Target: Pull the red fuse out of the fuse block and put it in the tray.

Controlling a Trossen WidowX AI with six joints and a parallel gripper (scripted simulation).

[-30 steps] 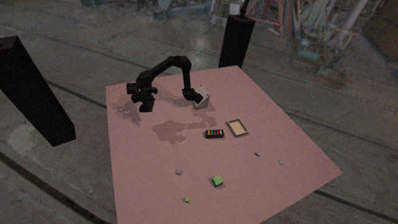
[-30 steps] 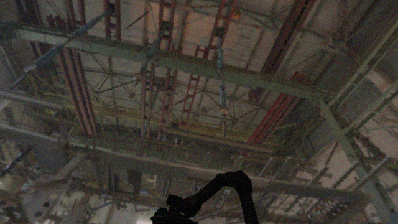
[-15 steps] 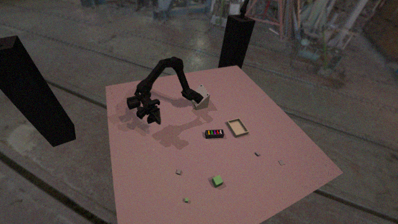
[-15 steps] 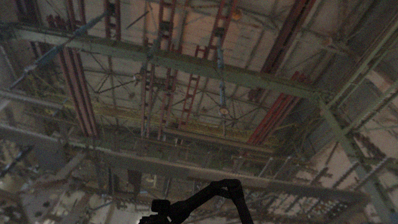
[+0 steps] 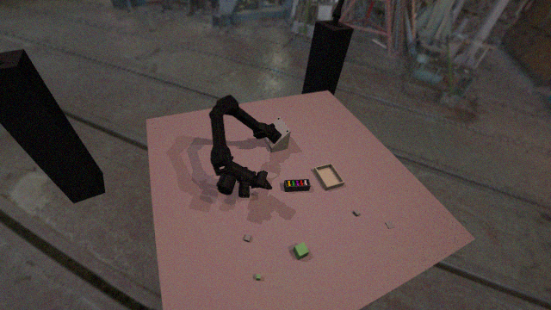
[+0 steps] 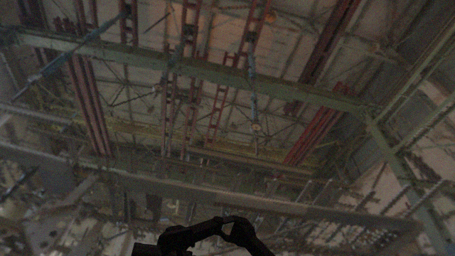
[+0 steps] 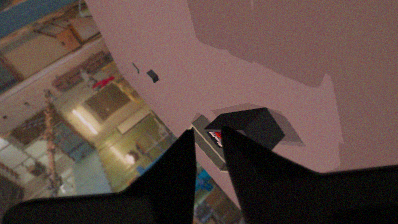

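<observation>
The black fuse block [image 5: 297, 187] [image 7: 250, 125] lies on the pink table [image 5: 344, 142] with a row of coloured fuses standing in it. The red fuse [image 5: 306, 182] [image 7: 216, 137] is at the end away from the tan tray [image 5: 329, 176] [image 7: 201, 129], which sits just right of the block. My gripper [image 5: 269, 185] [image 7: 207, 135] is low over the table, just left of the block, and points at it. Its fingers stand a narrow gap apart with nothing between them. In the wrist view the block and red fuse show through the gap, further on.
A grey wedge-shaped arm base [image 5: 281, 137] stands behind the block. A green cube [image 5: 301, 250], a small green bit [image 5: 257, 276] and small grey cubes [image 5: 247, 238] [image 5: 355, 213] [image 5: 389, 225] lie toward the front. Black pillars [image 5: 43, 129] [image 5: 327, 56] stand off the table.
</observation>
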